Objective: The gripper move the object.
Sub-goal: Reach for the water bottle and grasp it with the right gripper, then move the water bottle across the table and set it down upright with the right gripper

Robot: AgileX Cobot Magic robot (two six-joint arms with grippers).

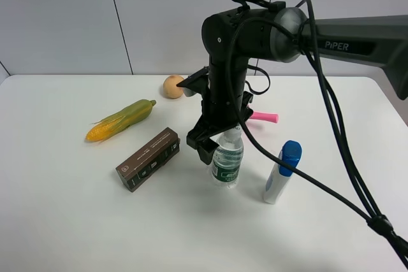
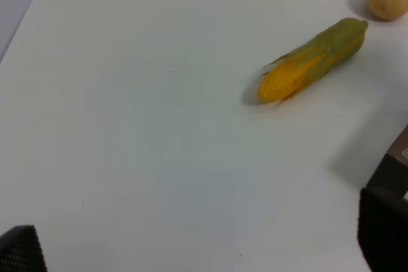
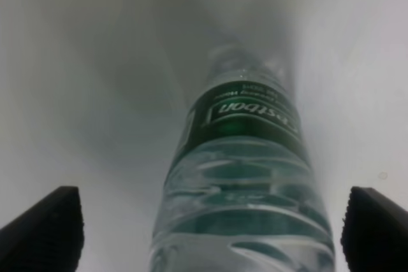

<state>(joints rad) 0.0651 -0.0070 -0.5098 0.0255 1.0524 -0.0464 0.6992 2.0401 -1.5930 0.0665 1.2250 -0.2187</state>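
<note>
The clear water bottle [image 1: 227, 165] with a green label stands upright on the white table [image 1: 64, 221], just right of the middle. My right gripper [image 1: 218, 142], black jaws on the thick arm marked "PiPER", hangs over the bottle's top and hides the cap. In the right wrist view the bottle [image 3: 245, 176] stands between the two fingertips [image 3: 44, 227], which are wide apart and do not touch it; the gripper [image 3: 210, 230] is open. My left gripper [image 2: 201, 243] is open and empty over bare table; its arm does not show in the exterior high view.
A brown box [image 1: 148, 158] lies left of the bottle. A white bottle with a blue cap [image 1: 282, 171] stands to its right. A corn cob [image 1: 121, 120], a round orange fruit [image 1: 173, 86] and a pink object [image 1: 264, 117] lie farther back. Black cables hang at the right.
</note>
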